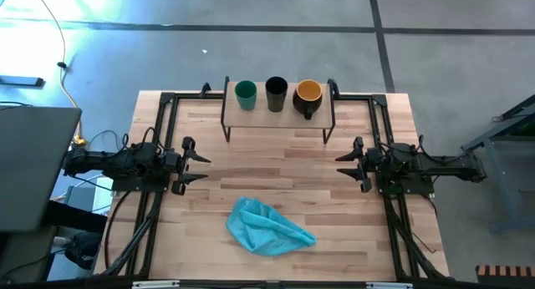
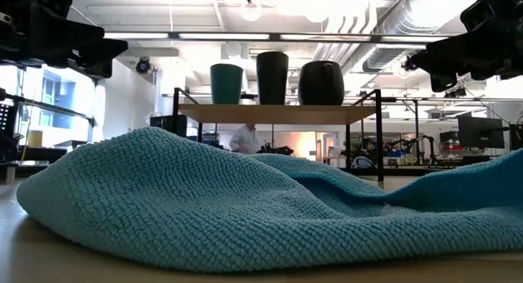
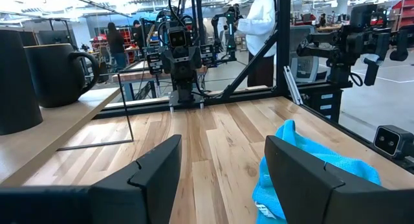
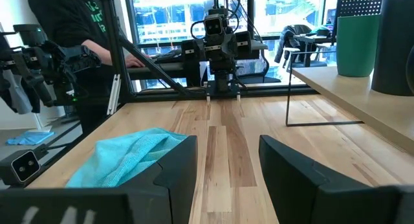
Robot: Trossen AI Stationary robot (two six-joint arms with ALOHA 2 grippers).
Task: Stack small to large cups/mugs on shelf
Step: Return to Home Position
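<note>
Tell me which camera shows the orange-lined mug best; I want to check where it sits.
The high view: the mug shows its orange inside and handle, at the shelf's right end. The low view gives only its dark side; the left wrist view its side and handle; the right wrist view misses it.

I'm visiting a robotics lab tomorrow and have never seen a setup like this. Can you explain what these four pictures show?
It is a robot with two dark arms at a wooden table. One picture looks straight down, one looks level across the table, and two come from cameras on the arms' wrists. The left gripper and right gripper hang at opposite sides of the table, both open and empty. At the edge farthest from the level camera stands a small shelf with a green cup, a black cup and a dark mug with an orange inside, side by side. A blue cloth lies crumpled close to that camera and fills much of its view.
</note>
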